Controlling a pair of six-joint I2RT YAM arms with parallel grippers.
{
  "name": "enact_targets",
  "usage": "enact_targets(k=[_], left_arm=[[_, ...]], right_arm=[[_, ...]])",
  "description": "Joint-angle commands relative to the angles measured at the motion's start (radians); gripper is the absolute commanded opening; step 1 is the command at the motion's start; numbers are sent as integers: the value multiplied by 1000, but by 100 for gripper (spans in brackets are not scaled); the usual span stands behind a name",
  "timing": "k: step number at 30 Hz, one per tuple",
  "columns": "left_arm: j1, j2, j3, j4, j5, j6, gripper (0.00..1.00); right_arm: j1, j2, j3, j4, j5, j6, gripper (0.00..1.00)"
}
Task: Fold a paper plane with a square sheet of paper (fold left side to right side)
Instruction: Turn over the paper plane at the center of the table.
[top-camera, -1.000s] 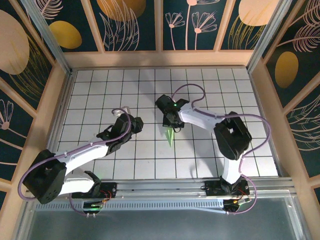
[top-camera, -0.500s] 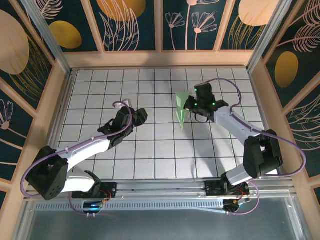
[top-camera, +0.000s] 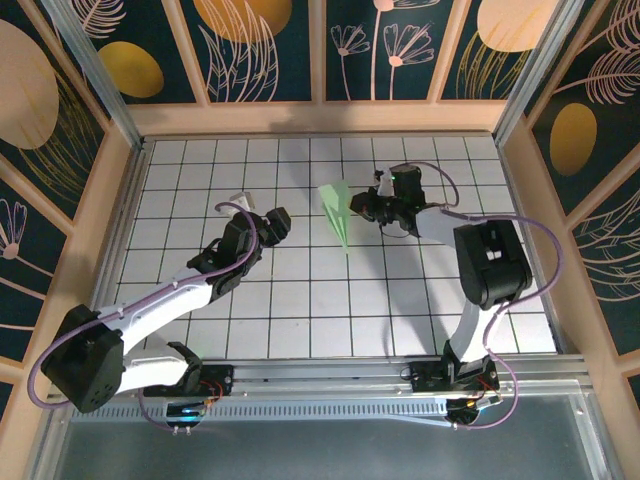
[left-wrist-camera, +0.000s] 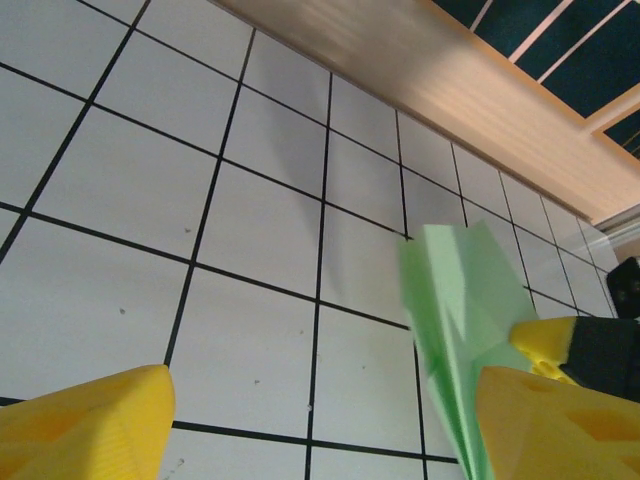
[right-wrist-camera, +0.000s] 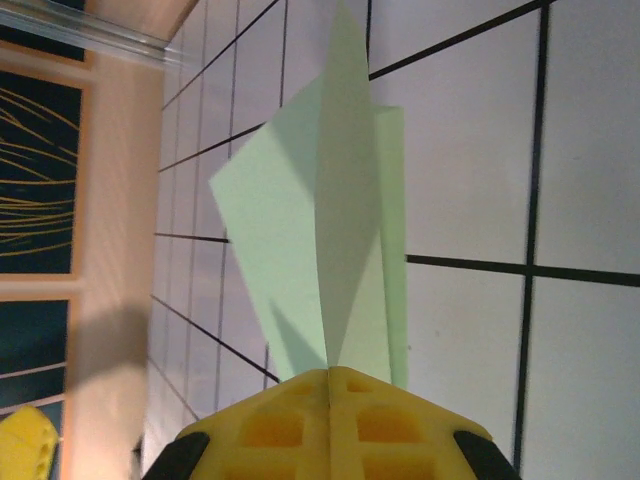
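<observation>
The square sheet of paper is folded into a slim pale-green paper plane, held tilted over the back-middle tiles. My right gripper is shut on its keel. In the right wrist view the plane fans out from my closed right gripper. My left gripper stands open just left of the plane. In the left wrist view the plane runs down beside the right finger of my left gripper, with bare tile between the jaws. Whether paper and finger touch I cannot tell.
A white grid-tile floor is ringed by a wooden rim and patterned dark walls. Both arm bases sit on the metal rail at the near edge. Purple cables loop over both arms.
My right gripper carried the plane from the middle of the table up and back, then swung it left. My left gripper opened wide and edged towards the plane.
</observation>
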Motion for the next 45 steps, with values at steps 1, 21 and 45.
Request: enact_targets(k=[1,21,45], left_arm=[[8,-23,18,-5,-31,5,80],[7,-6,20,-15,-9,-13,83],[21,110,84,-40,99,-32,84]], right_arm=[[-2,51,46,141,-74,61,0],[-3,324,223,49,46,82,0],[5,216,148,-38,64,-28,6]])
